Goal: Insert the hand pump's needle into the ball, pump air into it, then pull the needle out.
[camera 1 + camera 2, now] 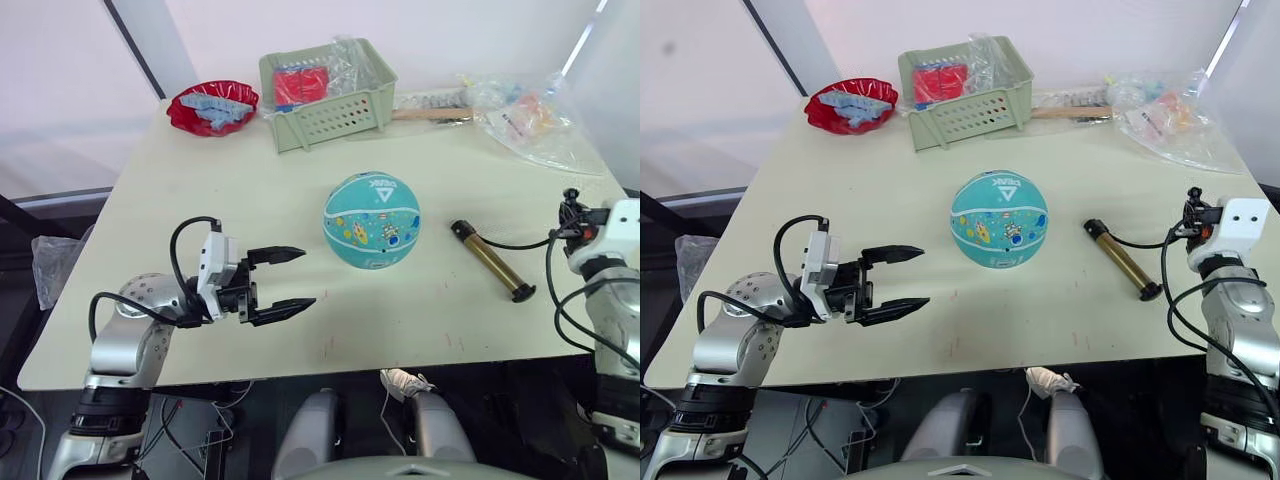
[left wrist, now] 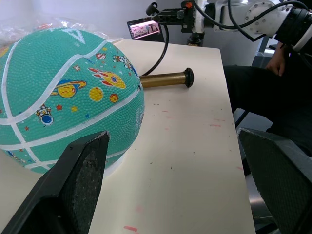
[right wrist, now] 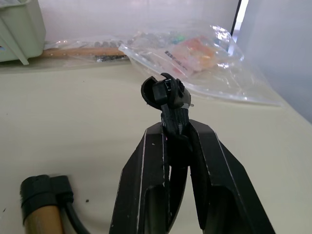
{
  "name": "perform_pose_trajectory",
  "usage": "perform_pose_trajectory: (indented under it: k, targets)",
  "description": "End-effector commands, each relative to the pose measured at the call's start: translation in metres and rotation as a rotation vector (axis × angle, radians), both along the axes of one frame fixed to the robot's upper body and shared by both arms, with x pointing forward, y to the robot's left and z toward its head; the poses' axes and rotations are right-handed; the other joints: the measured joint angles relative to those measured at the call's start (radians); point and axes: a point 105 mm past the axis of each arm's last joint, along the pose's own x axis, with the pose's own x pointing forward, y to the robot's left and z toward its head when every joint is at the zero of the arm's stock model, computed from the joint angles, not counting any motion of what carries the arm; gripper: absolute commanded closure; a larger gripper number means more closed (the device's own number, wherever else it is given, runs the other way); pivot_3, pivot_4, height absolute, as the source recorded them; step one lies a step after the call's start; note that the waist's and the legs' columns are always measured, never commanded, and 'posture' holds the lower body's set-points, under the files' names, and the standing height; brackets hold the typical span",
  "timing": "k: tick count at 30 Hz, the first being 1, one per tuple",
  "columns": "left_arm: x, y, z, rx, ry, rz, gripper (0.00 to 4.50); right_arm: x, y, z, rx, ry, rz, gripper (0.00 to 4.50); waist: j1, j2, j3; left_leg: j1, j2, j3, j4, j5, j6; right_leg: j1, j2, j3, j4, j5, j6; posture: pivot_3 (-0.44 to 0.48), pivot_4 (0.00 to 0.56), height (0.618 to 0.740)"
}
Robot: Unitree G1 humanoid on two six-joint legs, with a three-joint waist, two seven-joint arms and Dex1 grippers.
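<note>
Left gripper hovers low over the near-left part of the table, its 2 black fingers spread wide apart, released, holding nothing, pointed toward the ball. Right gripper sits at the right table edge, clenched on the small black fitting at the end of the pump's thin black hose; the needle tip itself is too small to make out. The hose runs from that fitting back left to the far end of the hand pump.

The hand pump lies flat on the table right of centre, bronze-gold cylinder, 1 black end toward the far left, the other toward the near right; near the ball but apart from it. The teal-blue ball rests on the table at centre, white logo up, cartoon prints facing near, between the 2 grippers, touching neither.

Far side: red dish with pale blue pieces at far left, green slotted basket holding red packets and clear wrap at far centre, clear plastic bags at far right.
</note>
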Motion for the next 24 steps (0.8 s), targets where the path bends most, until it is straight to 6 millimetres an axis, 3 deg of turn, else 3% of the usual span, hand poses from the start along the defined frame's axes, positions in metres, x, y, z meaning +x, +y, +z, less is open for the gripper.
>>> perform_pose_trajectory:
  k: [1,6,15,24]
  targets:
    - [-0.001,-0.001,0.004,0.0,-0.028,-0.019,0.0,-0.012,-0.004,0.02,-0.009,-0.038,0.036,2.67,0.0,0.0,0.0,0.0,0.0,0.0,0.0,0.0,0.0,0.0,0.0,0.0,0.0,0.0,0.0,0.0,0.15,0.737]
    - [0.0,0.0,0.003,0.003,-0.025,-0.021,0.0,-0.03,-0.004,0.016,0.001,0.029,0.125,0.02,0.002,0.0,0.0,0.0,0.0,0.0,0.0,0.0,0.0,0.0,0.0,0.0,0.0,0.0,0.0,0.0,0.15,0.737]
    - [-0.001,0.002,0.0,0.006,-0.017,-0.024,0.0,-0.069,-0.006,-0.008,-0.01,0.208,0.291,0.02,0.003,0.0,0.0,0.0,0.0,-0.001,0.0,0.0,0.0,0.001,-0.001,-0.001,0.0,0.0,0.0,0.0,0.15,0.737]
    - [-0.002,0.007,-0.003,0.014,-0.006,-0.008,0.0,-0.093,-0.012,-0.016,-0.107,0.252,0.358,0.02,0.005,0.0,0.0,-0.001,0.0,-0.007,0.0,0.0,0.0,0.003,-0.001,-0.007,0.0,-0.002,-0.002,0.0,0.15,0.737]
